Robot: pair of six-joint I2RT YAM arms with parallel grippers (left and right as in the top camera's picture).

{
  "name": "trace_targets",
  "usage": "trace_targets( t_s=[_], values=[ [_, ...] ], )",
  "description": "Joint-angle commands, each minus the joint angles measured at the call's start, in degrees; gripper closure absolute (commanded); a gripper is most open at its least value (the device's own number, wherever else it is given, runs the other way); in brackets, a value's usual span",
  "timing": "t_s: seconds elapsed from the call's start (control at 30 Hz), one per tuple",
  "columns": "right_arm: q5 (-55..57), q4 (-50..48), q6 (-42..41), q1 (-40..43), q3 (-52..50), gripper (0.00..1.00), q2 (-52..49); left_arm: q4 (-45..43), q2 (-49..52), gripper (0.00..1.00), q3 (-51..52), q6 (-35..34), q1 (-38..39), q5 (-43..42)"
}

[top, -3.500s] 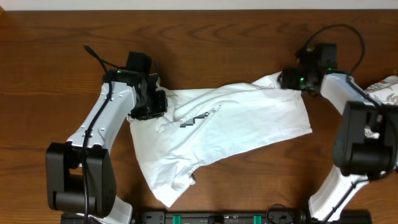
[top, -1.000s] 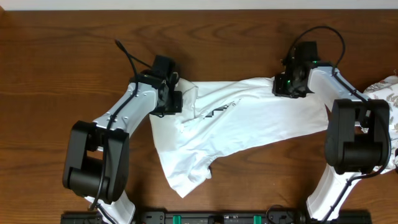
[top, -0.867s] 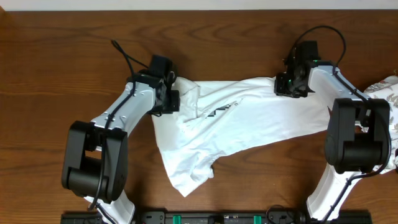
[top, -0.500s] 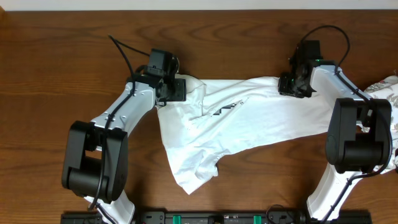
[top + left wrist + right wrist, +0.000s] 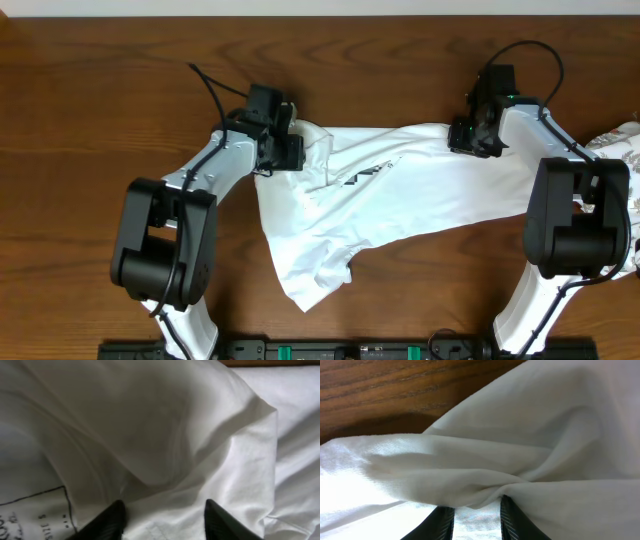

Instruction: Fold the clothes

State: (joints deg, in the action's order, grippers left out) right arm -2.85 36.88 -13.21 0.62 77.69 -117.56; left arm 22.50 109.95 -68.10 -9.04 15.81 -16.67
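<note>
A white T-shirt (image 5: 400,195) with a small dark chest print lies spread and wrinkled across the wooden table. One end hangs toward the front edge. My left gripper (image 5: 283,150) sits at the shirt's upper left corner. In the left wrist view its fingers (image 5: 167,520) are wide apart over the white fabric (image 5: 165,435), open. My right gripper (image 5: 470,135) is at the shirt's upper right edge. In the right wrist view its fingers (image 5: 475,520) are close together, with a bunched fold of the shirt (image 5: 485,477) drawn in between them.
A patterned light cloth (image 5: 622,150) lies at the right edge of the table, beside the right arm. Bare wood (image 5: 100,200) surrounds the shirt on the left and at the back. A black rail (image 5: 350,350) runs along the front edge.
The shirt has been dragged right and toward the back since the earliest frame. In the last half second the left gripper has shifted slightly right; the right gripper has stayed put.
</note>
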Motion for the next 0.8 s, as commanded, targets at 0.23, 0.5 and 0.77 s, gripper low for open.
trace_targets(
  t_s=[0.23, 0.5, 0.77],
  values=[
    [5.2, 1.6, -1.6, 1.2, -2.5, 0.69, -4.7, 2.1, 0.4, 0.94, -0.6, 1.1, 0.3, -0.9],
    [5.2, 1.7, -1.6, 1.2, -2.5, 0.69, -4.7, 8.8, -5.0, 0.94, -1.4, 1.1, 0.2, 2.2],
    [5.2, 1.7, -1.6, 1.2, -2.5, 0.69, -4.7, 13.9, -9.7, 0.94, -1.4, 1.1, 0.3, 8.3]
  ],
)
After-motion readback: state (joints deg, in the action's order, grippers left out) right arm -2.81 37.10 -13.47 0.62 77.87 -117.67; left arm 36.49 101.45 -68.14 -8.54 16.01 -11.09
